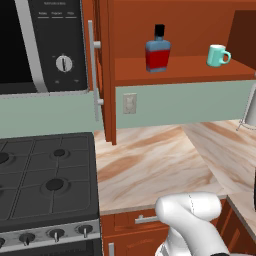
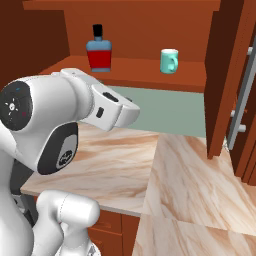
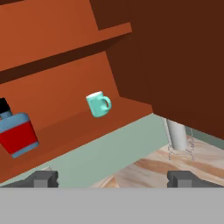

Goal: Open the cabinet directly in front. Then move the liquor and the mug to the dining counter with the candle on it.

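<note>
A rendered home kitchen. A black gas stove (image 1: 47, 185) with burner grates and front knobs sits beside a beige marble-patterned worktop (image 1: 150, 170) that turns a corner. Above the stove hangs a microwave (image 1: 42, 45) with a dial. A reddish-brown wood wall cabinet (image 1: 175, 70) stands open, its shelf holding a liquor bottle (image 1: 158, 50) and a teal mug (image 1: 218, 55). A wall socket (image 1: 129, 103) sits on the pale green backsplash, with wood drawers (image 1: 135, 220) below.

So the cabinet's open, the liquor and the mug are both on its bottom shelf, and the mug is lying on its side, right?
Not quite: the mug stands upright on the open cabinet shelf, handle sideways, as the left base view shows. The liquor stands on the same shelf.
</note>
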